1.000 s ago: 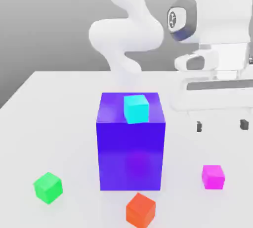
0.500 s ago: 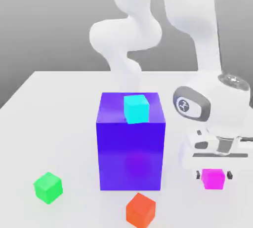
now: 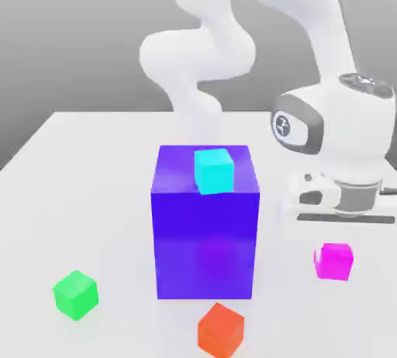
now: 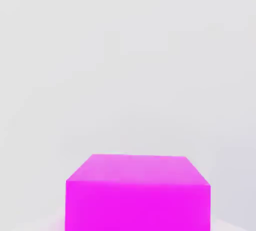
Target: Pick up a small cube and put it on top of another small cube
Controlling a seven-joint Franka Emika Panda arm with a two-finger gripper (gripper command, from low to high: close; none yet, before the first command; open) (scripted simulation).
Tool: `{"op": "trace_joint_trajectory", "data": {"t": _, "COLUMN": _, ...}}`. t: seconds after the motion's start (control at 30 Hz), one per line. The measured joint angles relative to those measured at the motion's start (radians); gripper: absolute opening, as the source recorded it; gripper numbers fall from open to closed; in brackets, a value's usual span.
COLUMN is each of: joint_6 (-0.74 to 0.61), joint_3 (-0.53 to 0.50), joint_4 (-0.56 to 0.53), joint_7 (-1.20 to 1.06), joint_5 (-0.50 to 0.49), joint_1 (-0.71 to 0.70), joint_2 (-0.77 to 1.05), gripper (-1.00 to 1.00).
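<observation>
The hand (image 3: 335,249) hangs low at the exterior view's right, clenched on the small pink cube (image 3: 334,261), which sits just under the white wrist and appears slightly off the surface (image 3: 93,186); in the hand view the pink cube (image 4: 137,192) sits close against the pale surface beyond. The small green cube (image 3: 75,294) rests on the surface at the near left, well apart from the pink one. Between them stands a big blue block (image 3: 205,225) with a light-blue cube (image 3: 213,170) on its top near the front edge. An orange cube (image 3: 221,330) lies just in front of the blue block. The wrist carries a round emblem (image 3: 284,125); no writing can be read.
</observation>
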Motion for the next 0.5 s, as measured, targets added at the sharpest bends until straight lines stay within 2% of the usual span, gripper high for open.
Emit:
{"op": "trace_joint_trajectory", "data": {"t": 0.23, "joint_6": -0.059, "joint_3": -0.153, "joint_4": -0.012, "joint_7": -0.22, "joint_5": 0.07, "joint_1": -0.234, "joint_2": -0.042, "gripper": -1.0}}
{"op": "trace_joint_trajectory", "data": {"t": 0.43, "joint_6": -0.128, "joint_3": -0.288, "joint_4": -0.027, "joint_7": -0.455, "joint_5": 0.141, "joint_1": -0.528, "joint_2": -0.08, "gripper": -1.0}}
{"op": "trace_joint_trajectory", "data": {"t": 0.5, "joint_6": -0.124, "joint_3": -0.292, "joint_4": -0.036, "joint_7": -0.517, "joint_5": 0.158, "joint_1": -0.543, "joint_2": -0.079, "gripper": -1.0}}
